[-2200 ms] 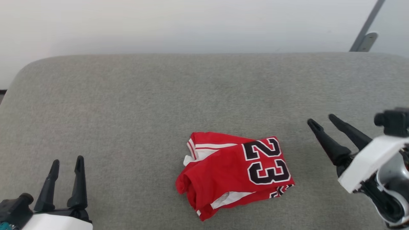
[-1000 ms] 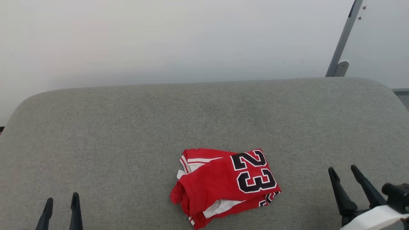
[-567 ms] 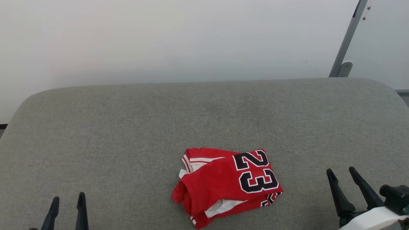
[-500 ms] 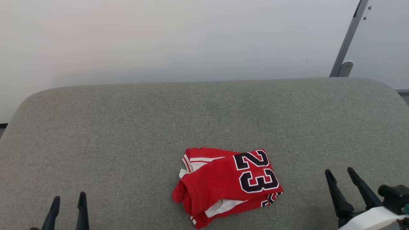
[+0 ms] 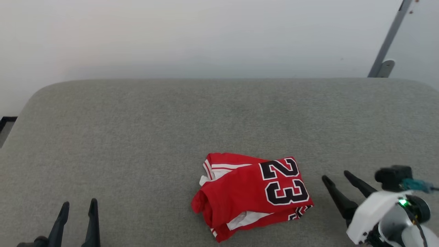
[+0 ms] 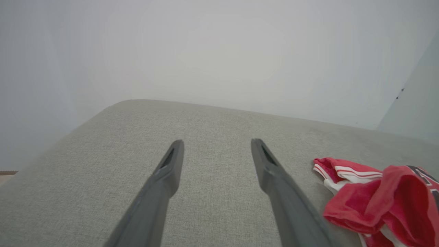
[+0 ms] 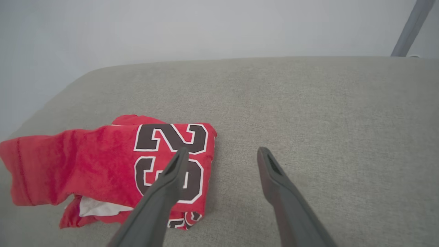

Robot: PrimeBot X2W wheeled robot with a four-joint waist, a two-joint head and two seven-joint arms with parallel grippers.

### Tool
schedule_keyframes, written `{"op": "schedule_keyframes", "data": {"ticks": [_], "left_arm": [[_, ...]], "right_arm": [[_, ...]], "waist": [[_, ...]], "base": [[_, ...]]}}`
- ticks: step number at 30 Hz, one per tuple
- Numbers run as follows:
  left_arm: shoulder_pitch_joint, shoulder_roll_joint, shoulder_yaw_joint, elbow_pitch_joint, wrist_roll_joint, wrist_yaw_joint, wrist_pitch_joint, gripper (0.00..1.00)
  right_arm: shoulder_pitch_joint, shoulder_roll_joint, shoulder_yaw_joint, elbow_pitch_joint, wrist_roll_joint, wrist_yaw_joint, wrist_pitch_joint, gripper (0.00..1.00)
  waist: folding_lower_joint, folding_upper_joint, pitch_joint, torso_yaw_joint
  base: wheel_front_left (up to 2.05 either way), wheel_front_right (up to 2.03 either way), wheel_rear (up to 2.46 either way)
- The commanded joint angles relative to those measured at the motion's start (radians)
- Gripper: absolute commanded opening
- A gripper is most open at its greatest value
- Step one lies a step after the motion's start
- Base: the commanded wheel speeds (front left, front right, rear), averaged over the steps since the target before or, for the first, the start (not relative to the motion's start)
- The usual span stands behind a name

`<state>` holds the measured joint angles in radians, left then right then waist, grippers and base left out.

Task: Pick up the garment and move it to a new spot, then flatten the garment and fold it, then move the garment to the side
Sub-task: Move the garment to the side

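Observation:
The garment (image 5: pixel 252 193) is a red shirt with a black "23" print, lying folded in a loose bundle on the grey cushion near its front middle. It shows at the right edge of the left wrist view (image 6: pixel 377 192) and at the left of the right wrist view (image 7: pixel 113 168). My right gripper (image 5: pixel 334 176) stands open just right of the garment, fingers pointing up and left, nothing between them (image 7: pixel 221 152). My left gripper (image 5: pixel 79 206) is open at the lower left, far from the garment, over bare cushion (image 6: pixel 216 144).
The grey fabric cushion (image 5: pixel 137 130) spans the view, with rounded far corners and a pale wall behind. A grey metal post (image 5: pixel 389 41) rises at the far right. A dark floor strip (image 5: pixel 6 123) shows past the cushion's left edge.
The camera has shifted, so the whole scene sits a little to the right. My right gripper has swung left, closer to the garment's right edge. The garment lies as before.

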<state>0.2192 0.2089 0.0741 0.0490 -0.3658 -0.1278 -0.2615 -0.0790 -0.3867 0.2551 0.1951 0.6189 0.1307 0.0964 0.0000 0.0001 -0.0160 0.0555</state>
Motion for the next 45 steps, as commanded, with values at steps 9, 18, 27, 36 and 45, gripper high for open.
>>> {"op": "schedule_keyframes", "data": {"ticks": [9,18,27,36,45], "left_arm": [[-0.061,0.003,-0.03,0.0,-0.007,-0.003,-0.004,1.0],[-0.121,-0.002,-0.073,0.017,-0.016,-0.003,-0.004,1.0],[-0.176,0.005,-0.12,0.037,-0.034,-0.003,-0.004,1.0],[-0.223,0.013,-0.151,0.052,-0.052,-0.003,-0.004,1.0],[-0.269,0.05,-0.177,0.032,-0.062,-0.003,-0.004,1.0]], "right_arm": [[-0.166,-0.066,0.091,0.045,0.111,0.0,0.269,1.0],[-0.283,-0.103,0.172,0.13,0.184,0.0,0.533,1.0],[-0.331,-0.062,0.272,0.264,0.208,0.0,0.758,1.0],[-0.367,-0.065,0.267,0.253,0.264,0.002,0.76,0.0],[-0.38,-0.146,0.167,0.158,0.283,0.0,0.737,0.0]], "waist": [[0.0,-0.0001,0.086,0.069],[0.0,-0.0001,0.151,0.138],[0.0,-0.0001,0.194,0.192],[0.0,-0.0001,0.207,0.191],[0.0,-0.0001,0.208,0.127]], "base": [[0.0,0.0,0.0],[0.0,0.0,0.0],[0.0,0.0,0.0],[0.0,0.0,0.0],[0.0,0.0,0.0]]}}
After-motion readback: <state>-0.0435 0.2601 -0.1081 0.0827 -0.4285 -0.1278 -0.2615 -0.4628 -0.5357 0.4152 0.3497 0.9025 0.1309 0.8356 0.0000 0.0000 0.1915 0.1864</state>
